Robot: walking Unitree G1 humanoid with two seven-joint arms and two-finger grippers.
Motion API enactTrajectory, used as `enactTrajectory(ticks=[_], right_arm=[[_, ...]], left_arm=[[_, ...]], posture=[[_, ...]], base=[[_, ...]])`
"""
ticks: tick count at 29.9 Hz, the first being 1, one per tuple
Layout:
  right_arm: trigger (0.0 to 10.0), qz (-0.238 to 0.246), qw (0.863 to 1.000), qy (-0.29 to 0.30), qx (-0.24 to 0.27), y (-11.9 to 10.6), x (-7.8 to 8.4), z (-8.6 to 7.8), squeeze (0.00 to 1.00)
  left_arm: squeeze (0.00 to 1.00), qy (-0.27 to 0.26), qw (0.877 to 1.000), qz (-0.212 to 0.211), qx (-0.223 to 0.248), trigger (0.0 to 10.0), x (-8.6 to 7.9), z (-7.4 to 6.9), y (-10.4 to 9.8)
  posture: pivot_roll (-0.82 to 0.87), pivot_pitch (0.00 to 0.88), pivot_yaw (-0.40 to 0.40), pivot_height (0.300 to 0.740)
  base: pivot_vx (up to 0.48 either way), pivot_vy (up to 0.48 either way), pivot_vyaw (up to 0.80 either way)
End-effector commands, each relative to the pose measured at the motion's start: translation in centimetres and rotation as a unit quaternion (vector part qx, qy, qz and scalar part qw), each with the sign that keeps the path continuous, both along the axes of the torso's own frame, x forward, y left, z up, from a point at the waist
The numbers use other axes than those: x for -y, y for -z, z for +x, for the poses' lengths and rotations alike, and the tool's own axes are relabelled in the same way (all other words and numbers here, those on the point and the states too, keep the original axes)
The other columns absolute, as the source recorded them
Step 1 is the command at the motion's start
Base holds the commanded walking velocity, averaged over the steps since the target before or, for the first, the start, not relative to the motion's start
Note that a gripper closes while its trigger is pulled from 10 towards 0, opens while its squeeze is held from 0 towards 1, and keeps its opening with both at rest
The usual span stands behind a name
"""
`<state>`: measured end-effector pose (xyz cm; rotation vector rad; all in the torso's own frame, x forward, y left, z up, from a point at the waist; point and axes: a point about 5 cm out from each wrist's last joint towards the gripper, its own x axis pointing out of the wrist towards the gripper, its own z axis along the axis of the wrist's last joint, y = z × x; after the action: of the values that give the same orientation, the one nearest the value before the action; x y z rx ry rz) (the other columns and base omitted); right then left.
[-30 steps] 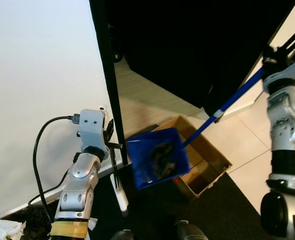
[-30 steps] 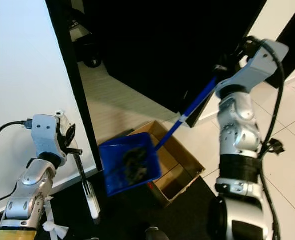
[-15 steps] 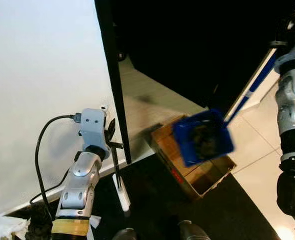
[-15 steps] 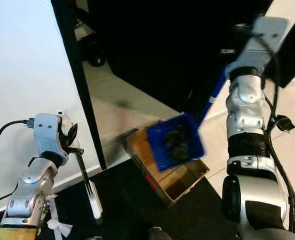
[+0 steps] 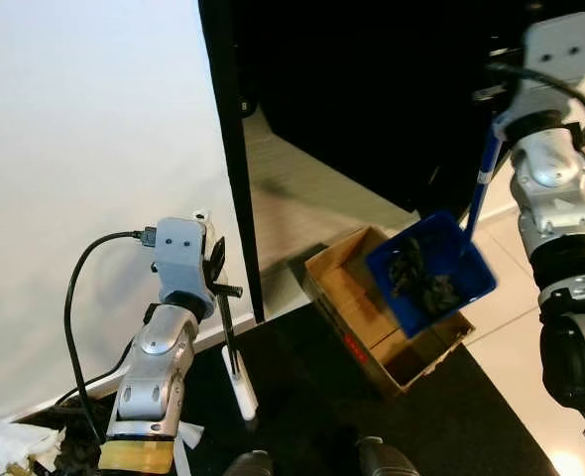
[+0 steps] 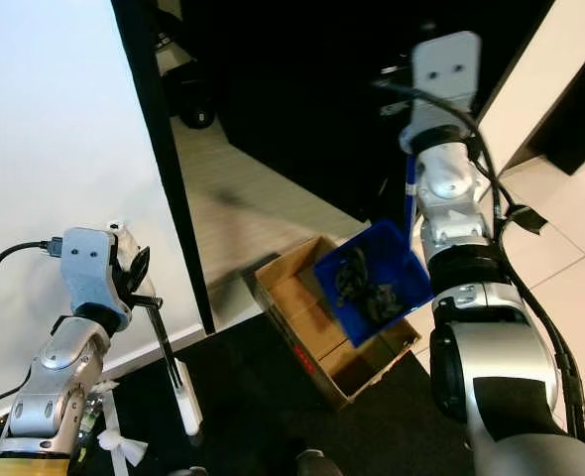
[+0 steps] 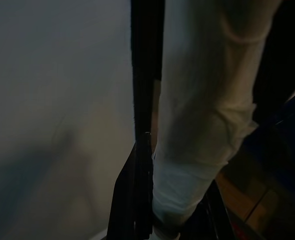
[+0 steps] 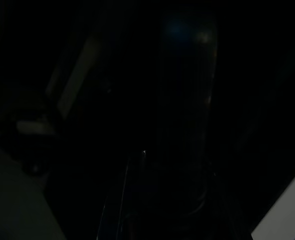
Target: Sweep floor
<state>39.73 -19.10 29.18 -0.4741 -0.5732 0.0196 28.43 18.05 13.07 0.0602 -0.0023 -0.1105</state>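
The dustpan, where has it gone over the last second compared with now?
The right hand swung the blue dustpan, debris still inside, from the robot's left of the cardboard box to above the box's far right end, handle now nearly upright. The left hand kept holding the brush.

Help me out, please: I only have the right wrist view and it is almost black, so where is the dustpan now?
Observer: The blue dustpan hangs tilted over the open cardboard box.
Operator: Thank you. Is anything in it?
Observer: Yes, dark debris lies in the pan.
Operator: What holds it up?
Observer: The right gripper holds it from above by its blue handle.
Operator: And the left arm?
Observer: The left gripper holds a thin black brush upright, with its white head on the dark mat.
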Motion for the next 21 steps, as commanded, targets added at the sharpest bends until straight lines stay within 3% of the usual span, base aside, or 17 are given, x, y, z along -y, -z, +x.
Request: enactTrajectory(ticks=[1, 12, 15, 17, 18, 19, 20, 21], right_arm=[[10.0, -0.036, 0.999, -0.011, 0.036, -1.3, -0.5, -0.2, 0.0], [10.0, -0.094, 0.993, -0.05, 0.052, -0.3, -2.6, -0.4, 0.0], [10.0, -0.051, 0.997, -0.052, 0.038, -0.1, -2.2, -0.3, 0.0], [10.0, 0.004, 0.999, -0.048, 0.023, -0.1, -1.4, -0.1, 0.0], [10.0, 0.004, 0.999, -0.048, 0.023, -0.1, -1.4, -0.1, 0.0], [10.0, 0.128, 0.991, -0.046, 0.008, -0.3, 0.2, 0.1, 0.0], [10.0, 0.168, 0.985, -0.048, 0.007, -0.4, 0.6, 0.1, 0.0], [10.0, 0.168, 0.985, -0.048, 0.007, -0.4, 0.6, 0.1, 0.0]], left_arm=[[0.0, 0.004, 1.0, -0.003, 0.008, 10.0, 0.2, -0.2, -0.4], [0.0, 0.002, 1.0, -0.007, 0.009, 10.0, 0.3, -0.3, -0.4], [0.0, 0.002, 1.0, -0.006, 0.009, 10.0, 0.3, -0.4, -0.4], [0.0, 0.001, 1.0, -0.006, 0.009, 10.0, 0.3, -0.5, -0.4], [0.0, 0.001, 1.0, -0.006, 0.009, 10.0, 0.3, -0.5, -0.4], [0.0, 0.0, 1.0, -0.006, 0.007, 10.0, 0.2, -0.6, -0.3], [0.0, 0.0, 1.0, -0.006, 0.006, 10.0, 0.2, -0.7, -0.2], [0.0, 0.0, 1.0, -0.006, 0.006, 10.0, 0.2, -0.7, -0.2]], posture=[[0.22, 0.13, -0.043, 0.74], [0.22, 0.133, -0.043, 0.74], [0.22, 0.133, -0.046, 0.74], [0.23, 0.135, -0.047, 0.74], [0.23, 0.135, -0.047, 0.74], [0.22, 0.14, -0.046, 0.74], [0.22, 0.14, -0.045, 0.74], [0.22, 0.14, -0.045, 0.74]], base=[[0.0, 0.0, 0.0], [0.0, 0.0, 0.0], [0.0, 0.0, 0.0], [0.0, 0.0, 0.0], [0.0, 0.0, 0.0], [0.0, 0.0, 0.0], [0.0, 0.0, 0.0], [0.0, 0.0, 0.0]])
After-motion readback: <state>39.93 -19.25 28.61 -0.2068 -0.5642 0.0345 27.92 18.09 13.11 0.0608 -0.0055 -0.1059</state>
